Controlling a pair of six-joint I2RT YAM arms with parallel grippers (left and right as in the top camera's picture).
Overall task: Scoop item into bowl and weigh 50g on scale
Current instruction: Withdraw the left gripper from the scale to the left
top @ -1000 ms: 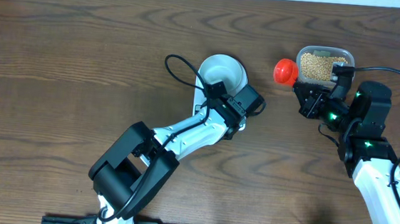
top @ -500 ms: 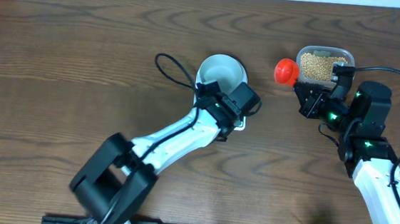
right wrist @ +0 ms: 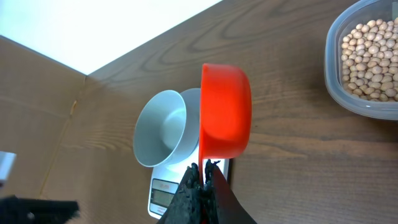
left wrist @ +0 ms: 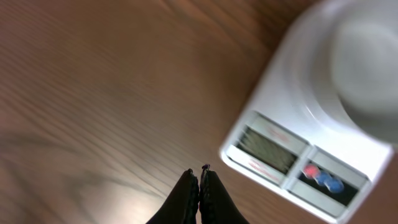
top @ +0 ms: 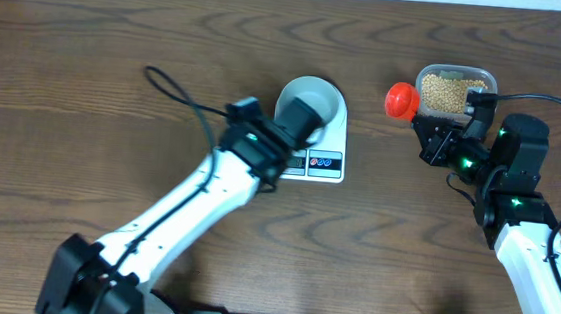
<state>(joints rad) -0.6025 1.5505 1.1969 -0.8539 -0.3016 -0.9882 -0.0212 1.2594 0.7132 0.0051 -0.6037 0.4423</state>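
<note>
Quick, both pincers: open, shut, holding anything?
Left pincer: closed, holding nothing.
Right pincer: closed on the red scoop.

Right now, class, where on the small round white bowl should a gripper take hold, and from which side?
Take the small round white bowl by its rim, from above, one finger inside, one outside: it sits upright and open on the flat white scale.
</note>
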